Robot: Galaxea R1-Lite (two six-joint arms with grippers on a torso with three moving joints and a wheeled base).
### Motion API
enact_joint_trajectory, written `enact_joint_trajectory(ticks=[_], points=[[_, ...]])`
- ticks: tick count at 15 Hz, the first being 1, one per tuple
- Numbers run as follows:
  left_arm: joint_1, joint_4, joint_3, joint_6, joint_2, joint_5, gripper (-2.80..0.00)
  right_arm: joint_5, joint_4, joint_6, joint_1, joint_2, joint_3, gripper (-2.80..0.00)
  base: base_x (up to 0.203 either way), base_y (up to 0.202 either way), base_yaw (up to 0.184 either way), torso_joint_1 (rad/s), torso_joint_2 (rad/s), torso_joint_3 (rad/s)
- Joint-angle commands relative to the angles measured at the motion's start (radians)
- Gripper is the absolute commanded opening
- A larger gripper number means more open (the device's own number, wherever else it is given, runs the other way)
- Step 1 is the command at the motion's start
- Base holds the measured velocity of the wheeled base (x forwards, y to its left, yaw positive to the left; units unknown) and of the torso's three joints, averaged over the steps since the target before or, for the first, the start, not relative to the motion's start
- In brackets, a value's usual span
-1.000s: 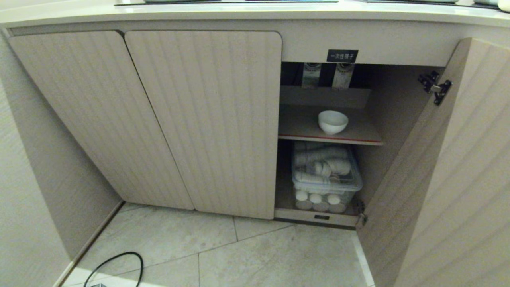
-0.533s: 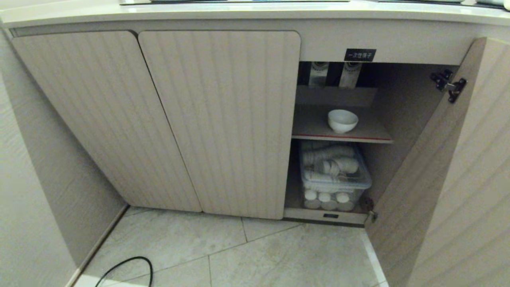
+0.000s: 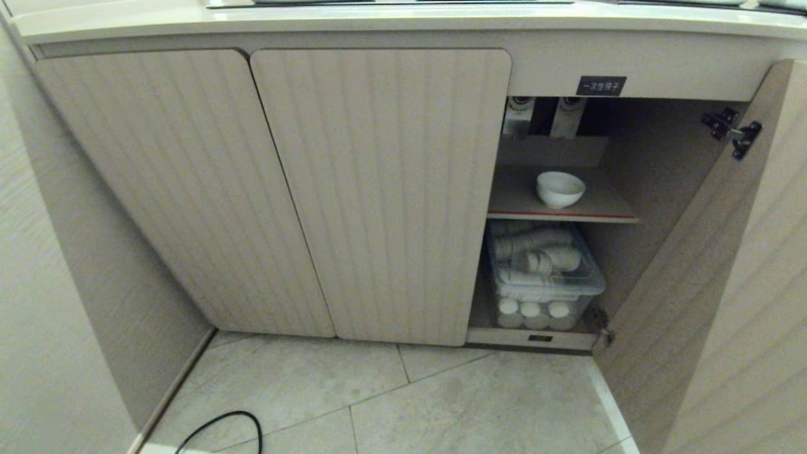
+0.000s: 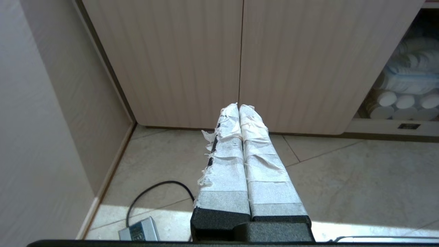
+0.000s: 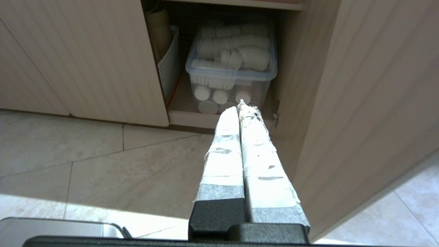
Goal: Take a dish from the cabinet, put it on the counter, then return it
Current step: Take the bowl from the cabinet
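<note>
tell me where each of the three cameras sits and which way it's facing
Head view: high on the robot, looking forward and down at the cabinet, its right door open, the dish on the upper shelf; no arm shows.
Left wrist view: behind the shut left pincer, low, facing the closed doors and floor.
Right wrist view: behind the shut right pincer, low, facing the open compartment.
Shared: all three show the clear bin of cups.

A small black label [image 3: 601, 86] with white Chinese characters sits on the cabinet [image 3: 378, 189] rail just under the counter [image 3: 403, 19] front edge, above the open compartment; the characters are too small to read reliably.
</note>
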Motion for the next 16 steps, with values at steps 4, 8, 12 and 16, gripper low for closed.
enact_joint_trajectory(ticks=[4, 8, 12, 16], points=[[0.0, 0.0, 0.001, -0.002, 0.0, 0.0, -2.8, 0.001, 0.001, 0.0, 0.0, 0.001, 0.0, -2.8, 0.0, 0.0, 0.0, 0.0, 0.0, 0.0], [0.0, 0.0, 0.001, -0.002, 0.0, 0.0, -2.8, 0.001, 0.001, 0.0, 0.0, 0.001, 0.0, -2.8, 0.0, 0.0, 0.0, 0.0, 0.0, 0.0], [0.0, 0.0, -0.001, 0.0, 0.0, 0.0, -2.8, 0.001, 0.001, 0.0, 0.0, 0.001, 0.0, -2.8, 0.0, 0.0, 0.0, 0.0, 0.0, 0.0], [0.0, 0.0, 0.001, -0.002, 0.0, 0.0, -2.8, 0.001, 0.001, 0.0, 0.0, 0.001, 0.0, -2.8, 0.0, 0.0, 0.0, 0.0, 0.0, 0.0]])
